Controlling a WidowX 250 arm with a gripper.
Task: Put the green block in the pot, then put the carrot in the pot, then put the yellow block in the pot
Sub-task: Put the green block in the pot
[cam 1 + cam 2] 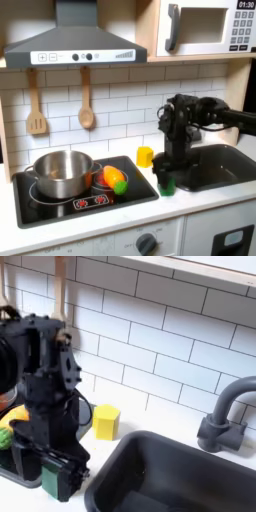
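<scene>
First exterior view: toy kitchen w/ white brick-tile wall, grey range hood [72,45] up top and a microwave [205,27] at upper right. Two wooden utensils [36,108] hang on the wall above a black stovetop [85,205]. The pot [60,172], shiny steel, sits on the stovetop's left burner area. The carrot [113,180] lies on the stovetop just beside the pot, on the first exterior view's right of it, orange body w/ green tip toward the front. The yellow block [145,156] rests on the white counter behind the stovetop's right rear corner, apart from the pot. The black arm [205,115] reaches in from the first exterior view's right, over the dark sink [220,165], w/ the gripper [166,183] pointing down at the stovetop's right edge. The green block [168,186] sits low between the fingers, near the surface; whether it touches the surface can't be told.

Second exterior view: close side look. Gripper [57,478] fills the left, pointing down; jaws open, around the green block [55,481], which shows as a bright green patch at the tips. Yellow block [106,422] sits on the counter just behind the arm, by the wall. Carrot [12,416] peeks out at the far left edge, partly hidden. Sink [160,471] w/ grey faucet [225,416] at the second exterior view's right.
</scene>
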